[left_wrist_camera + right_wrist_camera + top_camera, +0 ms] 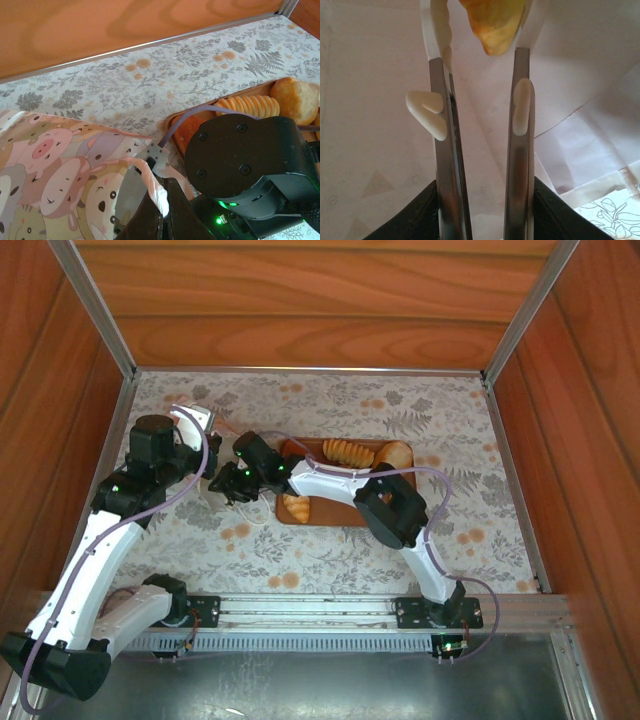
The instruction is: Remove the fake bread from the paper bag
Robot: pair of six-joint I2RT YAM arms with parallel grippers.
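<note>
L jaws: shut tight on rim strip of paper bag [60,170], left part of bench [450,410]. R jaws: inside bag, apart, nothing pinched; golden bread piece [495,20] just past tips, still in bag. Right of bag: tray [330,517] w/ ridged roll [250,105], bun [295,97], croissant [296,508].

paper bag [60,175]: 1 | tray [332,516]: 1 | fake bread [347,452] on tray: 4 | fake bread inside bag: 1
</note>
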